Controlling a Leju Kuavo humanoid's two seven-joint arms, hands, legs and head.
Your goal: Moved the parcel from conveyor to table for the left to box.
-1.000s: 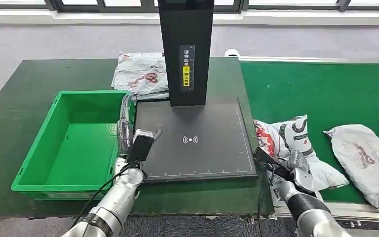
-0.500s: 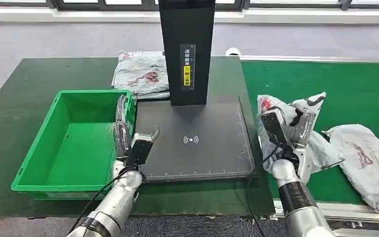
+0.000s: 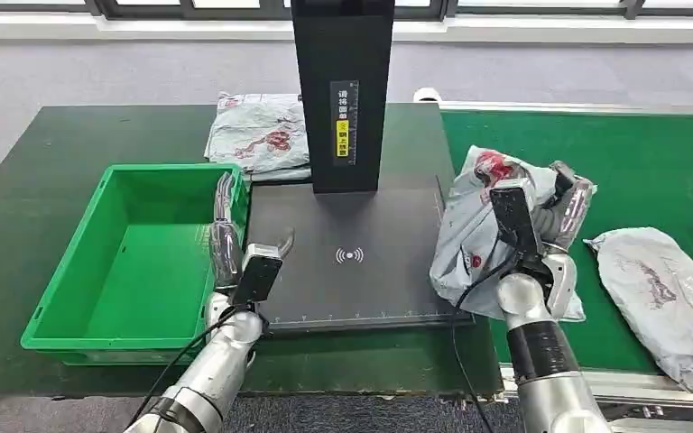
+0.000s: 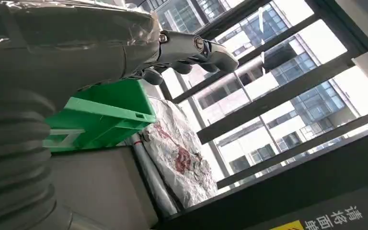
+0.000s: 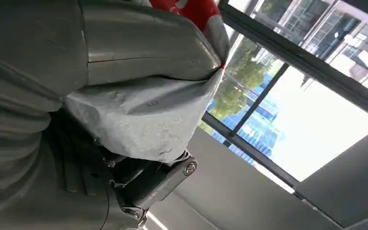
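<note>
My right hand [image 3: 560,213] grips a grey parcel [image 3: 466,236] with red print and holds it off the belt. The parcel hangs over the right edge of the black scanner pad [image 3: 352,271], between the pad and the green conveyor [image 3: 614,153]. The right wrist view shows the parcel's grey film [image 5: 139,115] bunched against my right hand [image 5: 143,184]. Holding nothing, my left hand [image 3: 233,245] stands with fingers up and apart at the pad's left edge, beside the green box [image 3: 63,271]. In the left wrist view my left hand [image 4: 124,43] reaches over the green box [image 4: 105,115].
A tall black scanner column [image 3: 341,90] rises at the back of the pad. Another grey parcel [image 3: 257,135] lies on the table behind the box, also seen as a parcel [image 4: 177,153] from the left wrist. More parcels [image 3: 663,289] lie on the conveyor at right.
My right hand has lifted the parcel from the conveyor and carried it left, up to the pad's right edge. The left hand has barely moved.
</note>
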